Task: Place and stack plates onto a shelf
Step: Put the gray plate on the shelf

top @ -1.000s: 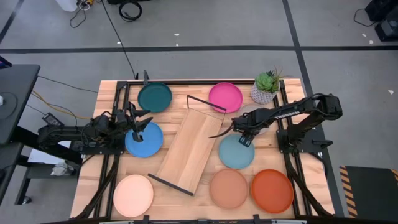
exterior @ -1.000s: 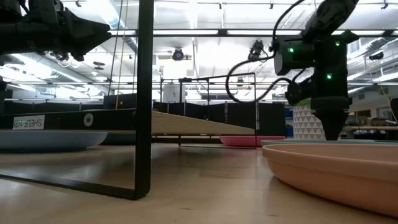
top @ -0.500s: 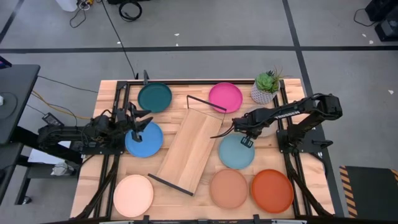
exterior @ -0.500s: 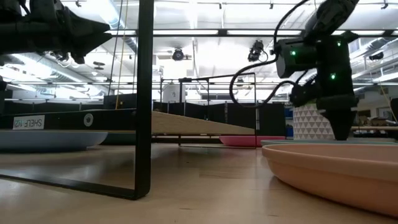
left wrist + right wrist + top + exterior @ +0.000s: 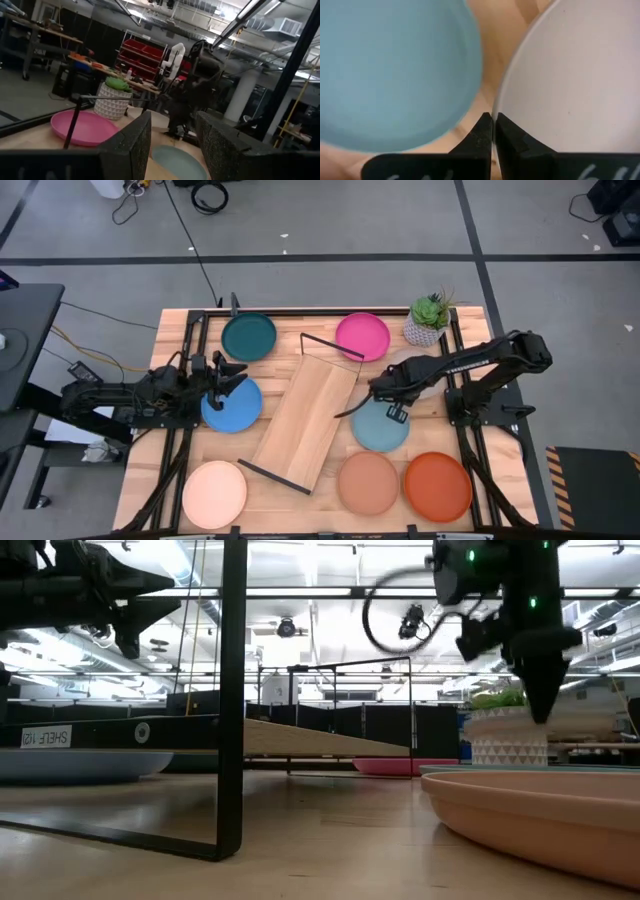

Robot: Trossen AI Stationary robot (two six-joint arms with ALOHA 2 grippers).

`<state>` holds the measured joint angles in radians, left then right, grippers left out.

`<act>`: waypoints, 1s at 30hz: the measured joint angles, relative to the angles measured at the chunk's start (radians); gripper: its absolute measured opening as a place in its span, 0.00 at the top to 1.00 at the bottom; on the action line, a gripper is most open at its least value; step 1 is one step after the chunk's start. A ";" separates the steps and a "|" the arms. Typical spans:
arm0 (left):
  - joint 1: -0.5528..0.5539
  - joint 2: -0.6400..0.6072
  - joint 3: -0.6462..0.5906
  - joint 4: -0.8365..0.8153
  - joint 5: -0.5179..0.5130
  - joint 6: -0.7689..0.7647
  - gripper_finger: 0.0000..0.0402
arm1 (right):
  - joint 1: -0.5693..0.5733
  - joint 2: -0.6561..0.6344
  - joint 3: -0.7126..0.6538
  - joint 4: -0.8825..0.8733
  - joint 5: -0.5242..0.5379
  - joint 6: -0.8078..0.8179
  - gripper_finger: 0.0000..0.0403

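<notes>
Two fingers of the right gripper (image 5: 493, 125) clench at the grey-beige plate (image 5: 570, 75) rim. Left gripper (image 5: 222, 377) hovers released over the bright blue plate (image 5: 238, 412). Shelf (image 5: 305, 420) lies diagonally mid-counter; a mirrored label (image 5: 45, 736) seems to read "SHELF".

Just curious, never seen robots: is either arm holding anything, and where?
The right fingers pinch the pale grey plate by its rim; the left fingers hold nothing.

Both arms are matte black and built of jointed segments. The right arm (image 5: 470, 362), at the high view's right, carries white lettering along its forearm. In the low view's upper right, green lights glow on its wrist housing, beside a looping black cable. The left claw's fingers (image 5: 132, 145) wear coarse, speckled black pads.
</notes>
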<state>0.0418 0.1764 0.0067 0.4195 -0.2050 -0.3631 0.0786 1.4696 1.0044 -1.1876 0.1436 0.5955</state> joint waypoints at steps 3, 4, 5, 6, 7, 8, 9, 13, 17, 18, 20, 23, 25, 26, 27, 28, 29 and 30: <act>0.000 0.000 0.000 -0.002 0.000 -0.007 0.60 | 0.048 0.000 0.058 -0.007 -0.013 0.009 0.97; 0.000 0.000 0.000 -0.005 0.000 -0.020 0.60 | 0.065 0.000 0.073 -0.007 -0.021 0.008 0.97; 0.000 0.000 0.000 -0.008 0.000 -0.025 0.60 | 0.083 0.000 0.087 -0.004 -0.029 0.006 0.97; 0.000 0.000 0.000 -0.008 0.000 -0.029 0.60 | 0.099 0.000 0.100 0.009 -0.035 -0.001 0.97; 0.000 0.000 0.000 -0.010 0.000 -0.042 0.60 | 0.115 0.000 0.108 0.034 -0.041 -0.023 0.97; 0.000 0.000 0.000 -0.013 0.000 -0.048 0.60 | 0.130 0.000 0.113 0.077 -0.052 -0.052 0.97; 0.000 0.000 0.000 -0.014 0.000 -0.052 0.60 | 0.142 0.000 0.115 0.134 -0.062 -0.084 0.97; 0.000 0.000 0.000 -0.015 0.000 -0.101 0.60 | 0.163 0.016 0.118 0.361 -0.158 -0.116 0.97; 0.000 0.000 0.000 -0.022 0.023 -0.149 0.60 | 0.179 0.080 0.136 0.427 -0.183 -0.151 0.97; 0.000 0.000 0.000 -0.020 0.032 -0.149 0.60 | 0.181 0.106 0.154 0.422 -0.184 -0.166 0.97; 0.000 0.000 0.000 -0.013 0.039 -0.145 0.60 | 0.181 0.155 0.201 0.409 -0.184 -0.210 0.97; 0.000 0.000 0.000 -0.006 0.039 -0.122 0.60 | 0.174 0.226 0.283 0.393 -0.157 -0.305 0.97; 0.000 0.000 0.000 -0.006 0.039 -0.119 0.60 | 0.161 0.270 0.335 0.356 -0.128 -0.366 0.97; 0.000 0.000 0.000 -0.006 0.039 -0.119 0.60 | 0.153 0.291 0.360 0.346 -0.114 -0.397 0.97; 0.000 0.000 0.000 -0.006 0.039 -0.118 0.60 | 0.142 0.312 0.385 0.344 -0.101 -0.431 0.97; 0.000 0.000 0.000 -0.006 0.039 -0.117 0.60 | 0.131 0.332 0.408 0.342 -0.095 -0.465 0.97; 0.000 0.000 0.000 -0.006 0.039 -0.115 0.60 | 0.119 0.352 0.427 0.341 -0.095 -0.496 0.97; 0.000 0.000 0.000 -0.006 0.039 -0.115 0.60 | 0.106 0.373 0.445 0.337 -0.094 -0.526 0.97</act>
<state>0.0418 0.1761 0.0067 0.4135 -0.1661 -0.4786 0.1846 1.8430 1.4498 -0.8502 0.0496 0.0693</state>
